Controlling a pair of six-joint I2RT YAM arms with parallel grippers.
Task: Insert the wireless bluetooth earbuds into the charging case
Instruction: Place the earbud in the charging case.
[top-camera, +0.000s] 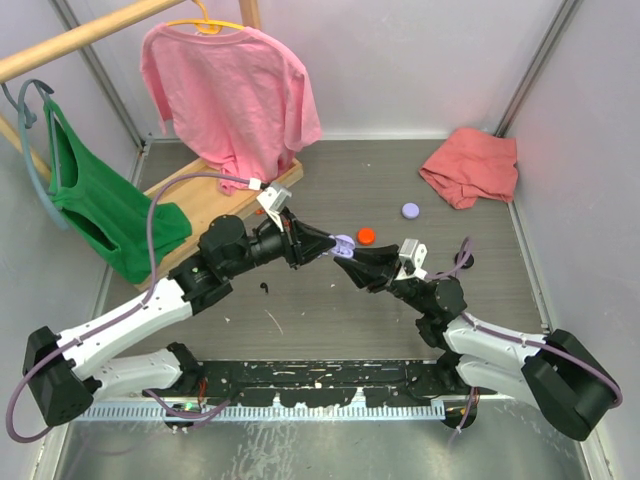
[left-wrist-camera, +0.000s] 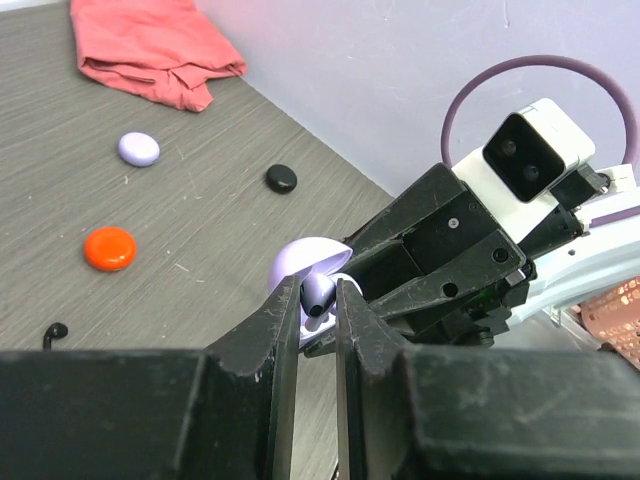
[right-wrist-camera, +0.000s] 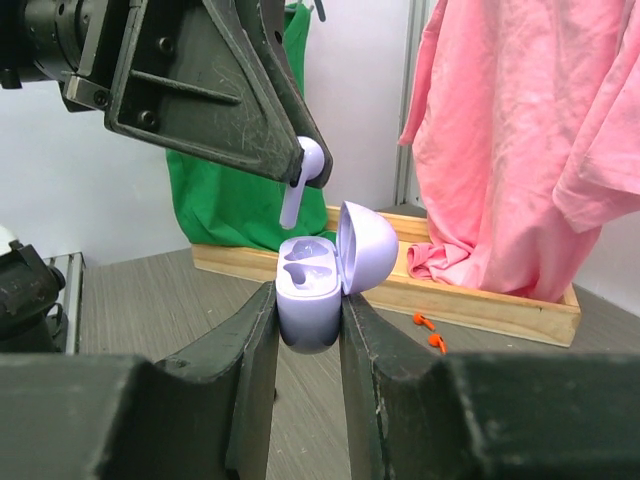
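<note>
Lilac plastic marks the middle of the overhead view, where the left gripper (top-camera: 333, 243) and the right gripper (top-camera: 354, 256) meet tip to tip above the grey table (top-camera: 330, 310) with the lilac charging case (top-camera: 345, 244) between them. Just beyond lie an orange-red round case (top-camera: 366, 235) and, farther right, a lilac round case (top-camera: 411, 210). A coral cloth (top-camera: 470, 165) is bunched in the far right corner. A pink shirt (top-camera: 235, 95) and a green shirt (top-camera: 100, 205) hang at the left over a wooden base (top-camera: 225, 200). From the left wrist, the left gripper's jaws are clamped on the lilac earbud (left-wrist-camera: 318, 297), with the case's domed lid (left-wrist-camera: 310, 262) right behind it and the right gripper's black body beyond. On the table to the left are the orange-red case, the lilac round case, a black round case (left-wrist-camera: 281, 179) and a black earbud (left-wrist-camera: 55, 331). From the right wrist, the right gripper's jaws are closed on the base of the charging case (right-wrist-camera: 308, 300), which is held upright with its lid swung open to the right. The earbud (right-wrist-camera: 303, 180) hangs just above the case in the left gripper's tips, stem down and clear of the sockets. Two orange-red earbuds (right-wrist-camera: 430, 330) lie on the table in front of the wooden base.
</note>
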